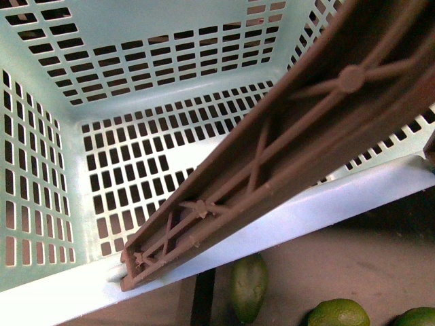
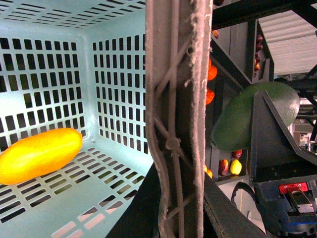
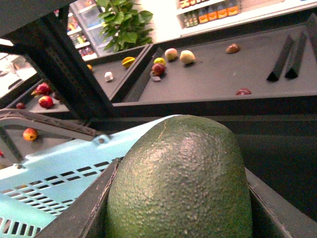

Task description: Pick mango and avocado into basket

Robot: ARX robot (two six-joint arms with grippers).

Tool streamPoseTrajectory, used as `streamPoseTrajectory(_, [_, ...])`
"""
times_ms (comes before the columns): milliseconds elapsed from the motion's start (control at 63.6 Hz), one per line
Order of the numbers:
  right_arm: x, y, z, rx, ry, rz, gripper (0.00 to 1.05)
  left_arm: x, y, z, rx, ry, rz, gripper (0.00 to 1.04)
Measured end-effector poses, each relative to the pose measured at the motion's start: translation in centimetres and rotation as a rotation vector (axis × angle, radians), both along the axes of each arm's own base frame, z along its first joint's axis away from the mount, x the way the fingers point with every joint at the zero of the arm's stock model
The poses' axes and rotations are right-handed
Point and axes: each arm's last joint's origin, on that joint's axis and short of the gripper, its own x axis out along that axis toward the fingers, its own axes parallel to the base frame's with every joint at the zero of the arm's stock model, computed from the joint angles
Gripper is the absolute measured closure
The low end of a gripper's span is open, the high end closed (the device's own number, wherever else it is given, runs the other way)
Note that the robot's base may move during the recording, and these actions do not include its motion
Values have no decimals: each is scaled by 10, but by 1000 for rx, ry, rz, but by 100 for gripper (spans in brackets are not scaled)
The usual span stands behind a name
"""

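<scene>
The light turquoise basket [image 1: 61, 302] fills the front view, with its brown ribbed handle [image 1: 272, 170] slanting across it. My left gripper [image 2: 181, 213] is shut on that handle [image 2: 176, 99], a dark finger on each side. The yellow mango [image 2: 39, 153] lies on the basket's slotted floor [image 2: 74, 198]. My right gripper [image 3: 181, 210] is shut on the dark green avocado [image 3: 181, 183], which fills the space between its jaws. In the left wrist view the avocado [image 2: 247, 116] hangs outside the basket, beyond the handle, against a right finger [image 2: 272, 144].
Below the basket rim in the front view lie a long green fruit [image 1: 248, 285] and two rounder bright green ones [image 1: 338, 314] [image 1: 418, 316]. Dark sloped display shelves [image 3: 213, 74] with scattered fruit stand behind, with a dark frame post [image 3: 64, 64] close by.
</scene>
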Motion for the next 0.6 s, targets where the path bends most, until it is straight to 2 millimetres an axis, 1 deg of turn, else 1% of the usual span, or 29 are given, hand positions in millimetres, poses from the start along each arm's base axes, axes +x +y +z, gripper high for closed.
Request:
streamPoseTrajectory(126, [13,27,-4,-9,20,42,50,0,0,0,0,0,1,96])
streamPoseTrajectory(157, [15,31,-5,-12,26,46,50,0,0,0,0,0,1,96])
streamPoseTrajectory(220, [25,45,-13,-25,54,59,50,0,0,0,1,0,1,96])
streamPoseTrajectory(267, [29,50,-17,-33,67,61,49,0,0,0,1,0,1,96])
streamPoseTrajectory(299, [31,53,-19,-36,74,61,45,0,0,0,0,0,1,96])
streamPoseTrajectory(377, [34,59,-25,-44,94,68,29,0,0,0,0,0,1,96])
streamPoseTrajectory(440, [33,60,-25,-44,92,72,21,0,0,0,0,0,1,96])
streamPoseTrajectory(487, [30,59,-21,-41,80,66,13,0,0,0,0,0,1,96])
streamPoseTrajectory(535, [27,57,-16,-37,66,48,7,0,0,0,1,0,1,96])
streamPoseTrajectory(597, [21,52,-10,-38,49,22,8,0,0,-1,0,4,0,96])
